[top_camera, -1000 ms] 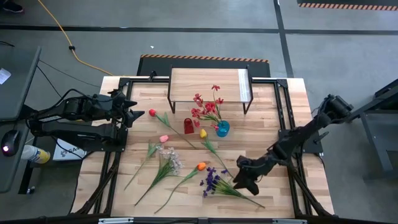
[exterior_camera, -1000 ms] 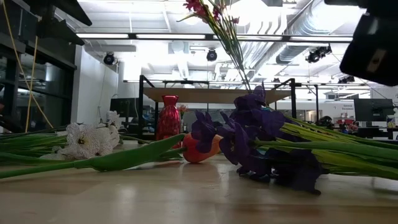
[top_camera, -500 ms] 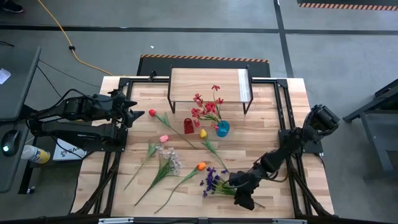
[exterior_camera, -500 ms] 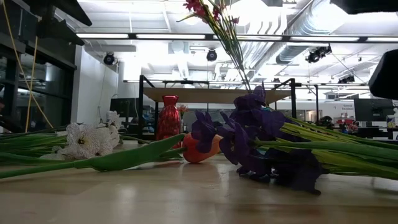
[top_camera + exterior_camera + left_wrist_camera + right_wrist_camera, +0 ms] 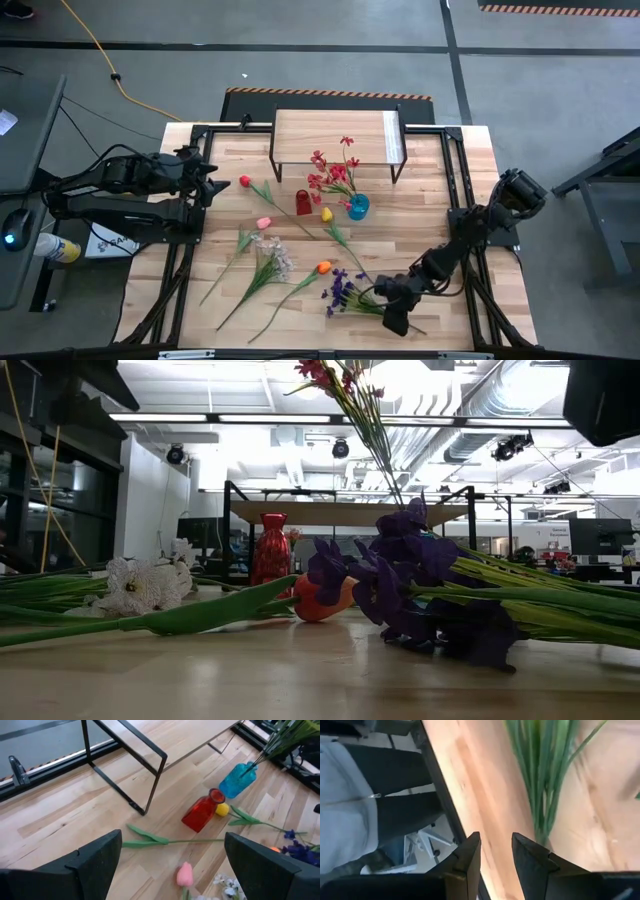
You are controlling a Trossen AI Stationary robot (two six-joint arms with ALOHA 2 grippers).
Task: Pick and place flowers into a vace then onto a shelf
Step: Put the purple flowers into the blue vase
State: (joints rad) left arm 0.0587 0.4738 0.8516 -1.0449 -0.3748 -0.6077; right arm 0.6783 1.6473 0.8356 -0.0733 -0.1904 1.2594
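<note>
The right gripper (image 5: 393,312) is low over the light wooden plank tabletop (image 5: 440,200), near its front edge and towards the front right corner, at the stem end of the purple blossom spray with long green stems (image 5: 342,290). Its dark fingers (image 5: 470,852) are only narrowly parted, with bare wood showing in the gap. The green stems run just beside one finger and are not between the two (so nothing is grasped).

The left gripper (image 5: 210,180) waits at the left edge, released and spread wide.

The low shelf with a light wooden top on thin black legs (image 5: 330,135) stands at the middle of the far edge. Just in front of it, a blue glass vase (image 5: 358,207) holds a red blossom spray (image 5: 330,170), with a small red vase (image 5: 303,202) beside it. The other flowers lie flat mid-table: a red tulip (image 5: 245,181), a pink tulip (image 5: 263,222), a yellow tulip (image 5: 326,213), an orange tulip (image 5: 323,267) and a white blossom spray (image 5: 270,248).
</note>
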